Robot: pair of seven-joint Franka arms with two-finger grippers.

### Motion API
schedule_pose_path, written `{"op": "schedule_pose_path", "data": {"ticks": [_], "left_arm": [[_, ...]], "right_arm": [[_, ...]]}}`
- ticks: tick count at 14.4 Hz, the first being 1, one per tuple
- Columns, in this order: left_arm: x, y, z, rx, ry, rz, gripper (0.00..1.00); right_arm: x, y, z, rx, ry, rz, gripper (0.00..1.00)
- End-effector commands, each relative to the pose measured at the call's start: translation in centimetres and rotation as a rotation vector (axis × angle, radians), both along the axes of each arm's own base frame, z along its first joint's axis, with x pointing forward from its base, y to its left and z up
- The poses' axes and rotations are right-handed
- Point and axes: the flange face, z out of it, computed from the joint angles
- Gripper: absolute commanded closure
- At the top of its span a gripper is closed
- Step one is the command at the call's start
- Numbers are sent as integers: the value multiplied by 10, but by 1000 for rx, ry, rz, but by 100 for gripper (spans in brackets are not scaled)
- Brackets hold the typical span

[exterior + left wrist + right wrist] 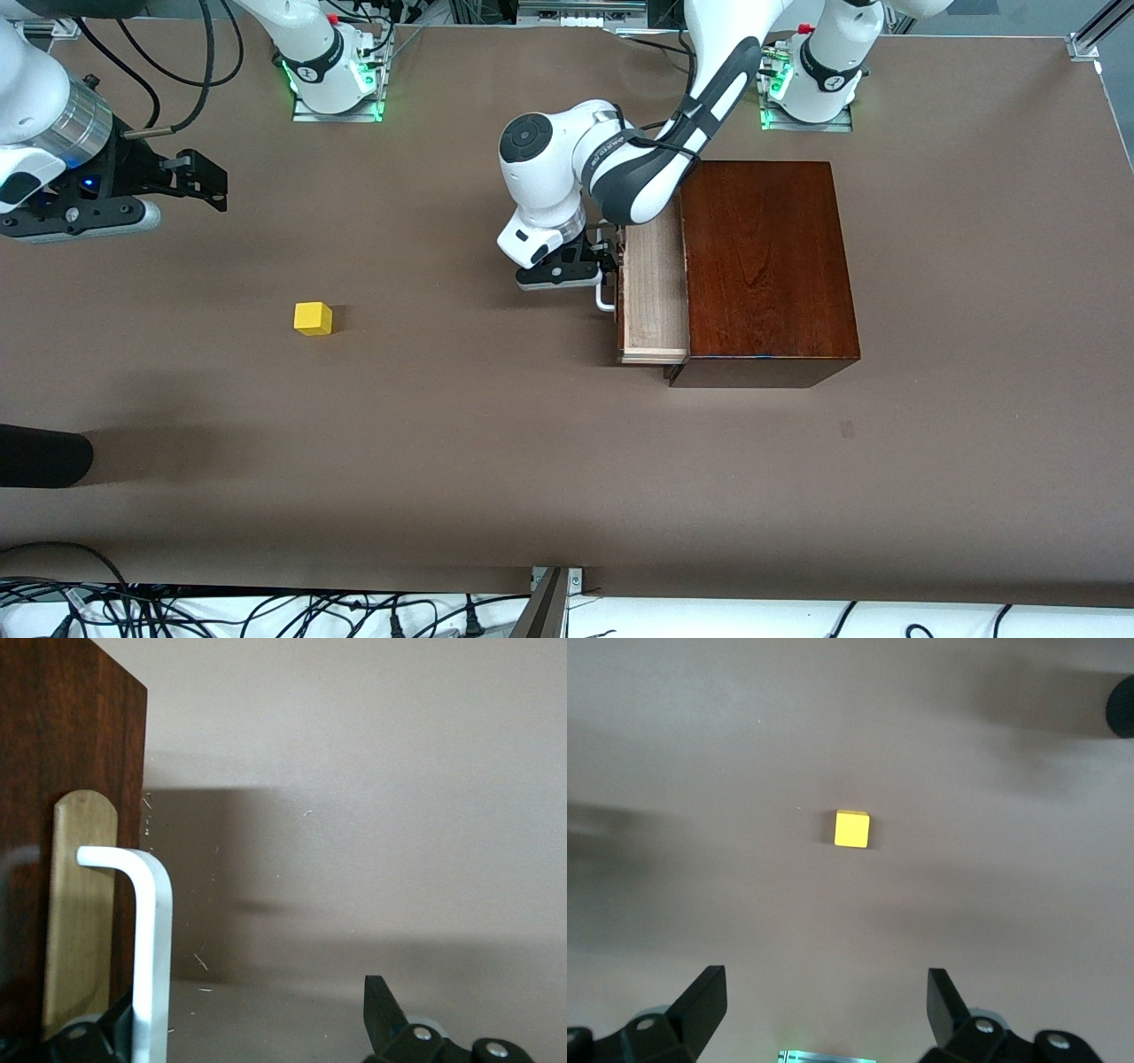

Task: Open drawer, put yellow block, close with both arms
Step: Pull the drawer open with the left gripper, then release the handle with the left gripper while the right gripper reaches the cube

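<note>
Yellow block (313, 318) beside part-open drawer (654, 292)

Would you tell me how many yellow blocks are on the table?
1. The yellow block sits on the bare table toward the right arm's end. The drawer's inside is partly hidden.

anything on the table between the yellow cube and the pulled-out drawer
Nothing: the front view shows only bare brown tabletop between the small yellow cube and the pale-wood drawer with its white bar handle. The left gripper is at that handle.
</note>
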Motion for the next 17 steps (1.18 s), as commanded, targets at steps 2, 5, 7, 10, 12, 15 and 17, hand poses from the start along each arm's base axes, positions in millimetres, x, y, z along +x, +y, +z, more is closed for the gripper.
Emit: {"op": "schedule_pose_path", "data": {"ticks": [2, 5, 7, 10, 12, 15, 17], "left_arm": [[-22, -53, -11, -134, 33, 60, 0], [-22, -53, -12, -136, 26, 55, 0], [-21, -50, -5, -128, 23, 43, 0], [-22, -42, 11, -79, 39, 51, 0], [-23, -36, 24, -56, 45, 59, 0], [-25, -28, 41, -10, 68, 64, 0], [-26, -24, 46, 11, 84, 40, 0]], "right_arm": [[0, -2, -35, -5, 11, -16, 0], [0, -11, -85, 5, 7, -31, 0], [-1, -21, -119, 47, 4, -66, 0], [-5, -23, -166, 69, -21, -79, 0], [-11, -24, -197, 70, -41, -81, 0], [-16, -31, -247, 72, -59, -79, 0], [-15, -31, -274, 70, -66, -78, 0]]}}
